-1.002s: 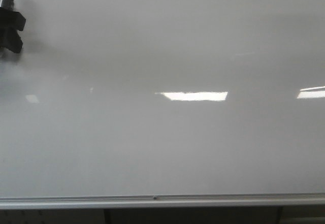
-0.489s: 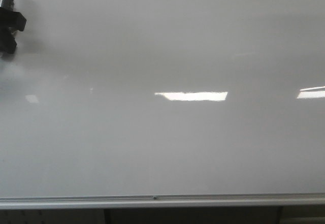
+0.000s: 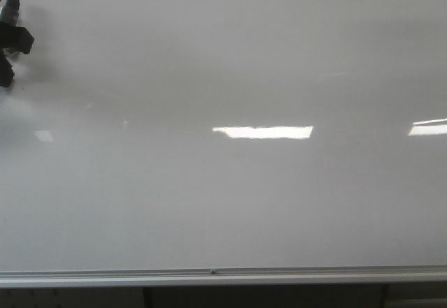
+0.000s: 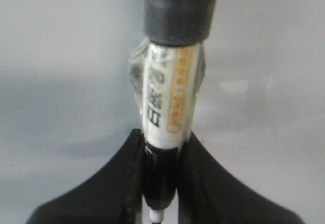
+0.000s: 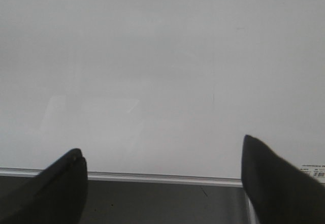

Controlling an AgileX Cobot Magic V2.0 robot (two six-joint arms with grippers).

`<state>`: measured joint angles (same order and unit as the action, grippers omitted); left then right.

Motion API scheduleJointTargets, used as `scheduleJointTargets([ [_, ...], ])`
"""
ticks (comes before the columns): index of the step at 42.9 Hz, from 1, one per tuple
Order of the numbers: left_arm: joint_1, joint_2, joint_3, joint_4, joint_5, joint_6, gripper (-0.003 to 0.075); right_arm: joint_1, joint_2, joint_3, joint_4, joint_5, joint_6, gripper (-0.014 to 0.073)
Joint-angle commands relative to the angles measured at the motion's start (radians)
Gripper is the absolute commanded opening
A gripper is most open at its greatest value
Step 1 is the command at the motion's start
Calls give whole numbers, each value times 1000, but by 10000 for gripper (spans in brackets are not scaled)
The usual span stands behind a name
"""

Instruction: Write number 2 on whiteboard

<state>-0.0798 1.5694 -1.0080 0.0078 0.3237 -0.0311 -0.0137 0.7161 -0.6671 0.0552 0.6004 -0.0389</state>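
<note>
The left gripper (image 4: 161,183) has its black jaws clenched on a slim marker pen with a white printed label and a black textured cap end (image 4: 170,89), the barrel pinched between the two black fingers (image 4: 96,188) low on its body. The grip sits on the straight, hard part of the barrel, which looks the sensible place: the pen is likely light and stiff but smooth, so it could slide or twist between the fingers once its tip is pushed against a hard surface. Pressure ought to be gentle and square.

In the front view this gripper (image 3: 7,39) is only a dark shape at the far left edge, high in front of the large glossy white-grey whiteboard (image 3: 230,203).

The right gripper (image 5: 162,183) is released, its jaws spread wide with nothing between them, facing the lower part of the board and its silver bottom rail (image 5: 152,176).

The whiteboard is rigid and slick, filling nearly every view, with bright rectangular reflections (image 3: 264,132) across its middle. No number 2 is visible anywhere on it; I judge the writing as not yet done.
</note>
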Motion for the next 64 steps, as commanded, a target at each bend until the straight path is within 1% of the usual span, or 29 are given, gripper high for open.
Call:
scheduleJointTargets([
  [1, -9, -91, -43, -1, 43, 42, -20, 4, 2, -39, -12, -73, -10, 634],
  [4, -9, -132, -65, -8, 163, 110, -20, 4, 2, -48, -12, -56, -10, 634],
  [7, -9, -170, -93, -8, 272, 156, -20, 4, 15, -68, -10, -10, -10, 634],
  [11, -9, -227, -123, -72, 407, 249, -20, 4, 46, -115, 10, 85, -10, 634],
  [13, -9, -248, -132, -117, 460, 324, -20, 4, 67, -141, 25, 130, -23, 634],
  [17, -9, -299, -147, -276, 571, 523, -20, 22, 118, -198, 96, 214, -109, 634],
  [18, -9, -308, -150, -312, 596, 552, -20, 28, 130, -210, 117, 233, -136, 634],
  [22, -10, -336, -172, -429, 703, 652, -20, 66, 182, -261, 224, 298, -252, 634],
  [26, -38, -345, -199, -462, 781, 702, -20, 109, 227, -303, 312, 337, -352, 634],
  [31, -124, -345, -232, -458, 799, 710, -20, 175, 270, -359, 375, 378, -478, 634],
  [39, -346, -341, -241, -447, 799, 792, -20, 290, 322, -441, 394, 464, -648, 634],
  [44, -475, -336, -241, -417, 797, 804, -20, 362, 337, -468, 411, 467, -773, 634],
  [49, -586, -314, -241, -391, 797, 804, -20, 424, 339, -476, 476, 465, -910, 634],
  [53, -656, -290, -241, -368, 793, 806, -20, 459, 339, -477, 536, 465, -966, 633],
  [57, -718, -271, -241, -348, 775, 806, -20, 494, 349, -477, 564, 465, -980, 633],
  [64, -770, -258, -241, -346, 724, 806, -20, 550, 393, -477, 577, 464, -980, 633],
])
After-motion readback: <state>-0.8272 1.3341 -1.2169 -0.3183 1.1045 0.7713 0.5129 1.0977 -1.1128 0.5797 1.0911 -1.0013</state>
